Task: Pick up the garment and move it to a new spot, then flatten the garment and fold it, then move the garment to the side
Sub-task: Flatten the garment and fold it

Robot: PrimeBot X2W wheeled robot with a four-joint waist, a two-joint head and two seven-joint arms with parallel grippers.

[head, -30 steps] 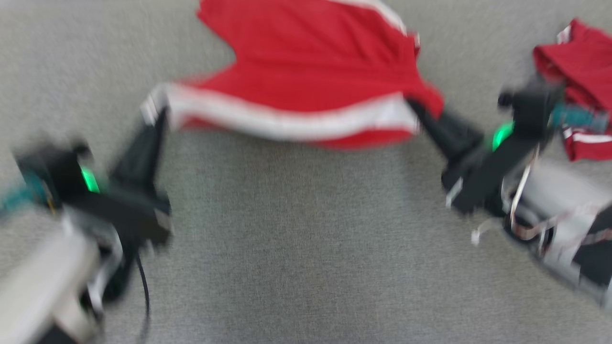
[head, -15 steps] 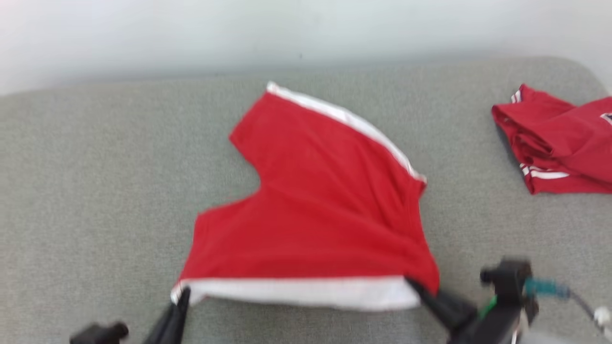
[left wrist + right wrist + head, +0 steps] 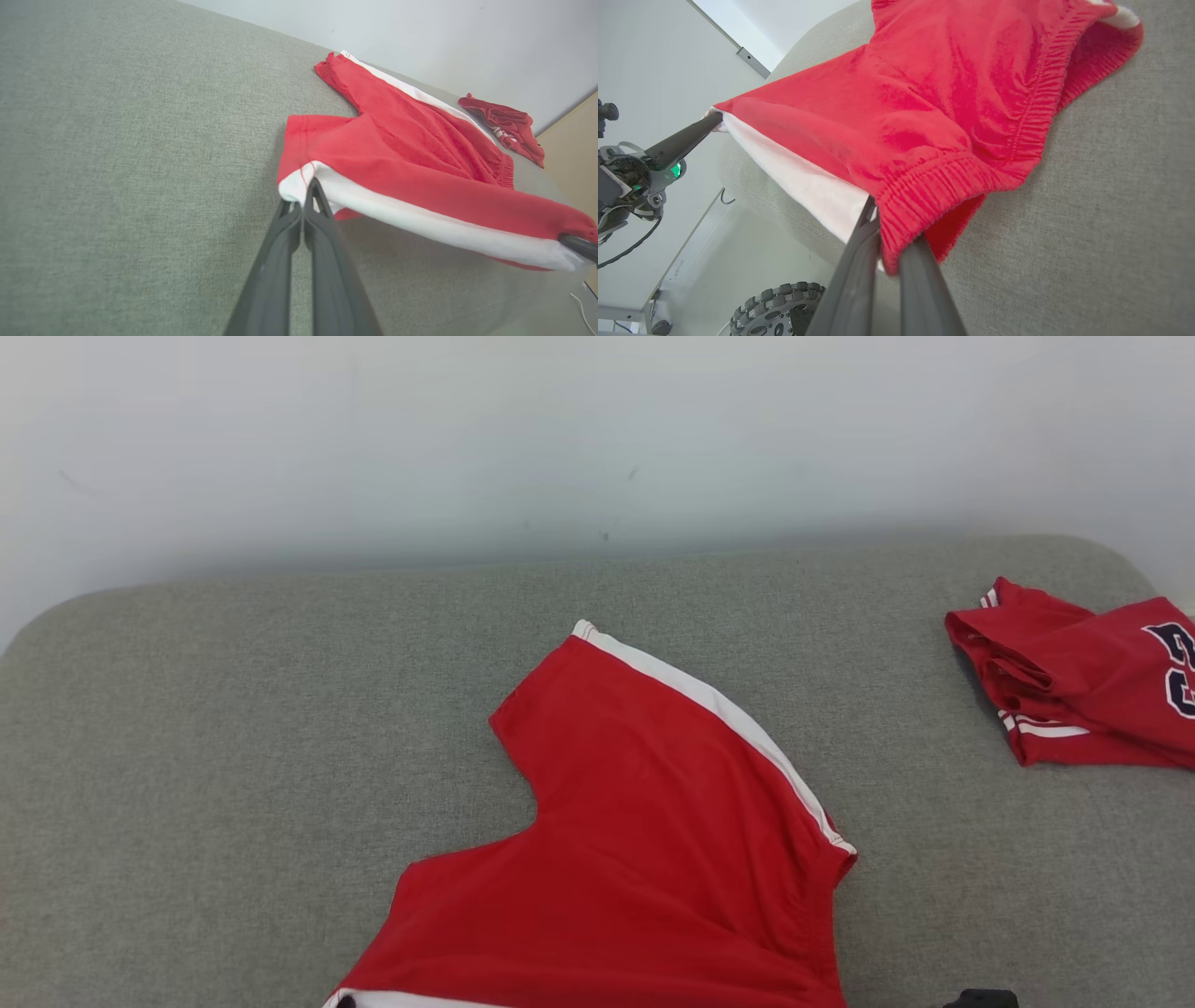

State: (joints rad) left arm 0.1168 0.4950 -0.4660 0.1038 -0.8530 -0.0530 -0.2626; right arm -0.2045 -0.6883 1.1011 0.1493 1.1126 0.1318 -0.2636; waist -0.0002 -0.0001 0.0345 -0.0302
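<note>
The grey padded surface [image 3: 233, 728] spreads out ahead of both claws and runs under their fingers. A pale wall [image 3: 373, 448] stands at its far edge, well beyond the fingertips.

The red shorts [image 3: 635, 859] lie mostly flat on that surface, stretching forward from the two claws. Their far leg and its white side stripe rest on the padding, well ahead of the fingertips. The near side, with its own broad white stripe, is lifted off the surface and hangs as a taut line between the two claws. A shadow shows beneath it in the left wrist view.

A second red garment [image 3: 1083, 691], bunched and with dark lettering, lies apart from the shorts. It is far ahead of the right claw and off to its outer side.

The left claw [image 3: 303, 198] has its fingers pressed together on the white corner of the near leg hem. The cloth fans out forward and towards the other claw from that pinch.

The right claw [image 3: 892, 228] is clamped on the gathered elastic waistband where it meets the white stripe. A fold of red fabric droops over and between its fingers.

In the right wrist view the left claw [image 3: 712, 120] shows at the other end of the stripe, and a treaded wheel [image 3: 780, 308] sits below the right claw's fingers.
</note>
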